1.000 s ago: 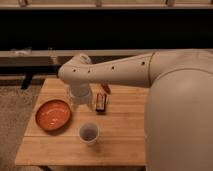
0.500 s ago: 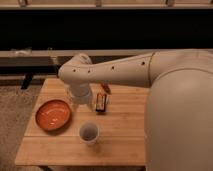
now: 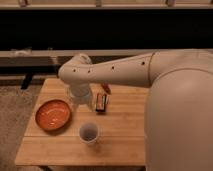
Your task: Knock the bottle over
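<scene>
The bottle (image 3: 71, 98) shows only as a faint slim transparent shape standing on the wooden table (image 3: 120, 135), just behind the orange plate. It is mostly hidden by my arm. My gripper (image 3: 81, 100) hangs down from the white arm right beside the bottle, on its right side, well above the table. I cannot tell whether it touches the bottle.
An orange plate (image 3: 53, 115) lies at the table's left. A white cup (image 3: 89, 133) stands near the front middle. A dark flat rectangular object (image 3: 101, 102) lies right of the gripper, with a small red item (image 3: 106, 89) behind it. My white body fills the right side.
</scene>
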